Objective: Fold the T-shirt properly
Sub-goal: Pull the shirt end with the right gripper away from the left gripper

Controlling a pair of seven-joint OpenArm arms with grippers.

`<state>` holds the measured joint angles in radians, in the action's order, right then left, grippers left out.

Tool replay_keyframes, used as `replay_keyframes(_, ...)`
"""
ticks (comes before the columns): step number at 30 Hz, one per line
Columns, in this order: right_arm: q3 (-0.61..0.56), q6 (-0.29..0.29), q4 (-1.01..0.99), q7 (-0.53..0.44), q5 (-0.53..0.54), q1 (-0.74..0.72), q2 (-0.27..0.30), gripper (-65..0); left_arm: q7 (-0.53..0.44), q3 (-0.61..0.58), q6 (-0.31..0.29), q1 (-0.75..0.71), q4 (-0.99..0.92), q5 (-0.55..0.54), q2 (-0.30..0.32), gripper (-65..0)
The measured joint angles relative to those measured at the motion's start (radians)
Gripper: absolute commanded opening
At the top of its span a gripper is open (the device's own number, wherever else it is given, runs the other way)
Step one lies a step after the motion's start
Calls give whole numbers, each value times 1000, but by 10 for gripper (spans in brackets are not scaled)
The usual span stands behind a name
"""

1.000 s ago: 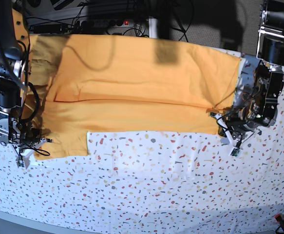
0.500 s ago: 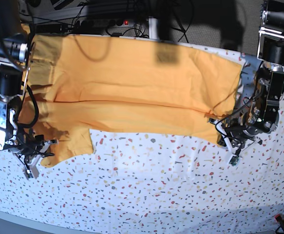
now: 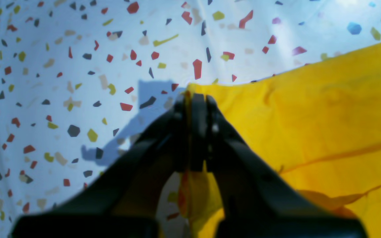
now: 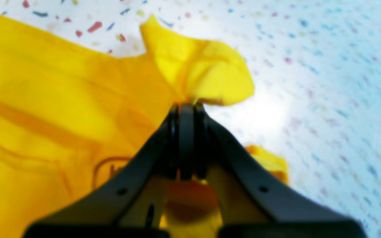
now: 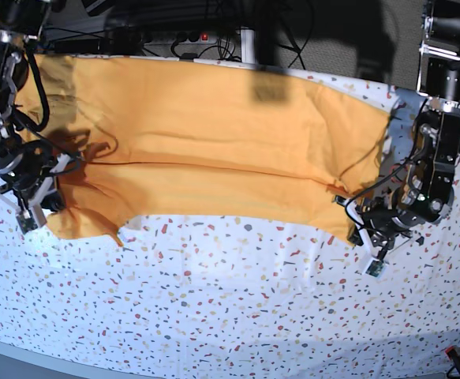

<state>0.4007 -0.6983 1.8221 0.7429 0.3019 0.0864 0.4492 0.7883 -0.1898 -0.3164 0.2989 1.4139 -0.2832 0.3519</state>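
The mustard T-shirt [image 5: 214, 134] stretches across the far half of the table, folded along a lengthwise crease. In the base view my left gripper [image 5: 357, 230] pinches the shirt's near right corner. The left wrist view shows that gripper [image 3: 193, 98] shut on the edge of the yellow cloth [image 3: 309, 115]. At the shirt's left end, my right gripper [image 5: 40, 207] holds bunched fabric well above the table. In the right wrist view it [image 4: 185, 108] is shut on the T-shirt [image 4: 61, 99], with a small flap sticking out past the tips.
A white speckled cloth [image 5: 237, 300] covers the table in front of the shirt. Cables and a power strip [image 5: 174, 35] run along the back edge. Both arm columns stand at the far corners.
My right gripper has moved back and up with the shirt's left end, pulling the near flap in. The left gripper has crept slightly nearer, still holding its corner.
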Motion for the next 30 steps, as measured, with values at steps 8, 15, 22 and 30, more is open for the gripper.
replay_keyframes(8,156,-2,217,50,68,263,-3,-650,1,0,0,1,0,-1,0,-650)
replay_keyframes(15,168,-2,222,50,65,404,-3,-650,1,0,0,1,0,-1,0,-650)
replay_keyframes(22,169,-2,222,92,32,463,-30,-650,1,0,0,1,0,-1,0,-650)
replay_keyframes(30,169,-2,220,150,10,463,-90,-650,1,0,0,1,0,-1,0,-650)
